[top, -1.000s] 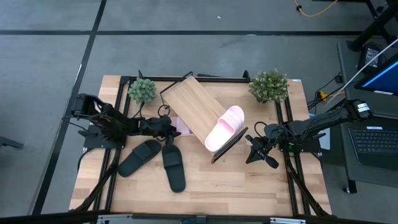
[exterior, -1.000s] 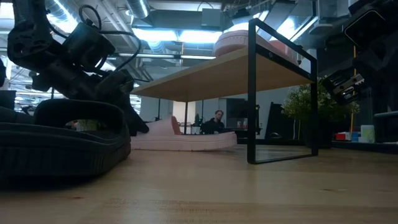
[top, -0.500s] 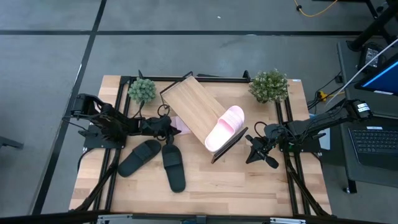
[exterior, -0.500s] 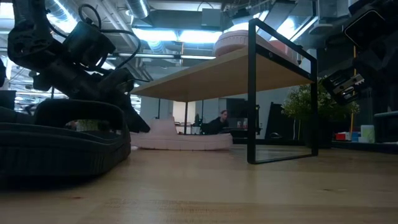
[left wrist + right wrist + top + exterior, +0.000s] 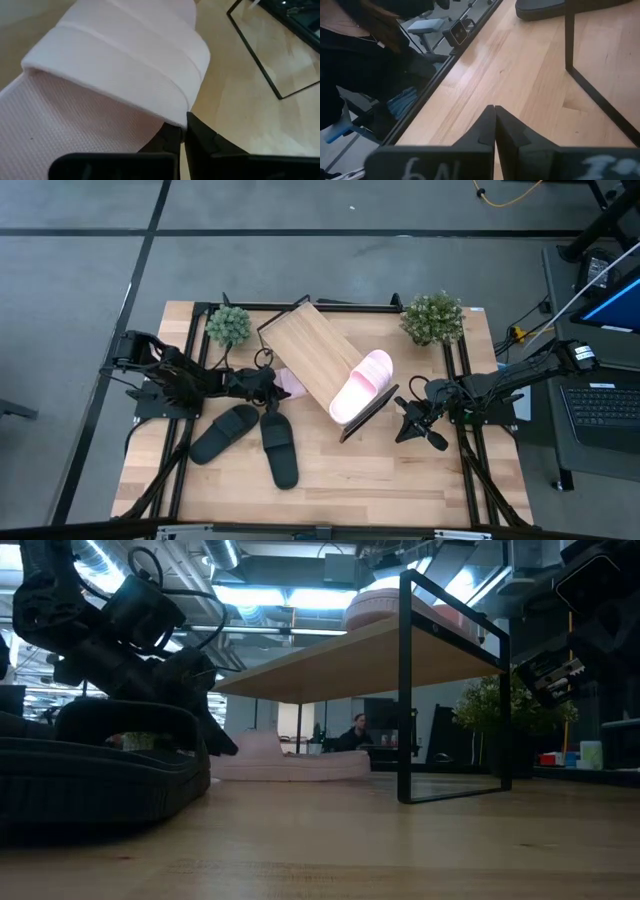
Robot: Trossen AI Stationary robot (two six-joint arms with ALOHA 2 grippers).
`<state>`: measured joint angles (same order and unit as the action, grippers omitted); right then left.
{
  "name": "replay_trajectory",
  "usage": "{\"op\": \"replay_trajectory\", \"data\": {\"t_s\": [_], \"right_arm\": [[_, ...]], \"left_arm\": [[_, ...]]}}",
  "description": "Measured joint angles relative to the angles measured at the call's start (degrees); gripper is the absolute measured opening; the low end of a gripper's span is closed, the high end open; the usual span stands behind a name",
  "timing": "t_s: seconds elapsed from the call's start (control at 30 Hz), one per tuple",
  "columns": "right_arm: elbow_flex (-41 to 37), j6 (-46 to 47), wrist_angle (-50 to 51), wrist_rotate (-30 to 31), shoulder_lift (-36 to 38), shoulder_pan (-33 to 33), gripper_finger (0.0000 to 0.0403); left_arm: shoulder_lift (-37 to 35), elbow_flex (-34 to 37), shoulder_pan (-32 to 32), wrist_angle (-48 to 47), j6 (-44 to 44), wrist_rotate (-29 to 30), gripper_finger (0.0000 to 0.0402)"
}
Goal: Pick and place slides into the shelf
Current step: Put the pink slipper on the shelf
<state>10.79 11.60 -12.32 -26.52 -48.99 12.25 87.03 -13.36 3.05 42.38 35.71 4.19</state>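
Pinching pink slide edge, left claw

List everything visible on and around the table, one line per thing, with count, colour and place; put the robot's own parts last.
Pale pink slide sandal on the shelf: one, pink, lying on the board's right end.
Pale pink slide sandal on the table: one, pink, beside the shelf's left end, at the left gripper.
Matte black slide sandals: two, black, on the tabletop front left, side by side.
Light wood-grain shelf on a thin black frame: one, set diagonally mid-table.
Small potted plants: two, green, at the back corners.
Wooden tabletop: one, light wood.
Person: one, dark clothing, beyond the table edge.
Left gripper: shut on the pink sandal's strap edge.
Right gripper: shut, holding nothing, right of the shelf.
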Motion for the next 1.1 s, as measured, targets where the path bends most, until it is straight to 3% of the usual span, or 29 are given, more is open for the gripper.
{"op": "replay_trajectory", "data": {"t_s": [0.13, 0.43, 0.63, 0.87, 1.1], "right_arm": [[0.00, 0.04, -0.01, 0.00, 0.00, 0.00, 0.0007], [0.00, 0.03, -0.02, 0.00, 0.00, 0.00, 0.0007], [0.00, 0.51, -0.04, -0.02, 0.00, 0.02, 0.0007], [0.00, 4.23, -0.07, -0.07, 0.00, 0.02, 0.0007], [0.00, 3.20, -1.39, -0.47, 0.00, 0.04, 0.0007]], "left_arm": [[-4.33, 0.04, 0.00, -5.78, 0.13, -0.08, 0.0001], [-22.68, 0.13, -0.95, -28.26, 1.28, 1.50, 0.0000], [-33.45, 0.15, -2.55, -37.34, 0.37, 2.00, 0.0000], [-44.90, 0.15, -4.95, -47.84, -0.44, -3.10, 0.0000], [-51.34, 0.17, -9.87, -54.26, -3.44, -6.12, 0.0000]]}}
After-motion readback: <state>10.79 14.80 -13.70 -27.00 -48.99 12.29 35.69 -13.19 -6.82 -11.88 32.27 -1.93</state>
